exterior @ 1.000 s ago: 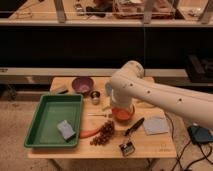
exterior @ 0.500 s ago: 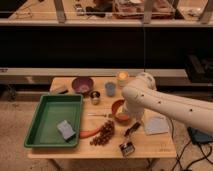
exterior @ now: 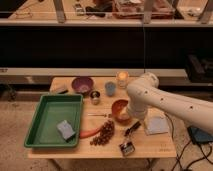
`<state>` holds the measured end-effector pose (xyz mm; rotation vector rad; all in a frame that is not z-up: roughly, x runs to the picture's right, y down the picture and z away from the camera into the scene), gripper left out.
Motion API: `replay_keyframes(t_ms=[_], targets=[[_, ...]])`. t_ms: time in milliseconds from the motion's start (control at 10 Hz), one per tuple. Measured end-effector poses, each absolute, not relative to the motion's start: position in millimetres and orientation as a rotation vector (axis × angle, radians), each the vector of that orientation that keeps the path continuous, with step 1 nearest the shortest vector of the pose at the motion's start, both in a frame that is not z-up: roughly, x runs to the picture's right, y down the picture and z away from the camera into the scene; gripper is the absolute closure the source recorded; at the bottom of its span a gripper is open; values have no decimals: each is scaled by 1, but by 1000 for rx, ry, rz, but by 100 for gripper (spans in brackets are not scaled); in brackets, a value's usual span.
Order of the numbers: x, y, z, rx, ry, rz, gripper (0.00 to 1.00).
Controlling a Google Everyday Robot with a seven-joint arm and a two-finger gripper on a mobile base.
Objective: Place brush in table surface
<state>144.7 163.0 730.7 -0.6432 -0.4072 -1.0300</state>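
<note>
The brush (exterior: 127, 145) lies near the front edge of the table surface (exterior: 157, 145), so the gripper (exterior: 132, 121), just above its handle, state impossible to tell, may sweep it off.

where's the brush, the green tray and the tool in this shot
brush (exterior: 126, 147): camera view, middle of its dark squarish head
green tray (exterior: 47, 115): camera view, bare part of its floor
tool (exterior: 132, 118): camera view, its lower end, just left of the orange bowl (exterior: 117, 106)
</note>
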Motion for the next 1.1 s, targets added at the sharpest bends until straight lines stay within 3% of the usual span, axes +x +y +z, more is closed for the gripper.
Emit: replay_keyframes(t_ms=[1100], targets=[[151, 200, 780, -650, -512, -1030, 20]])
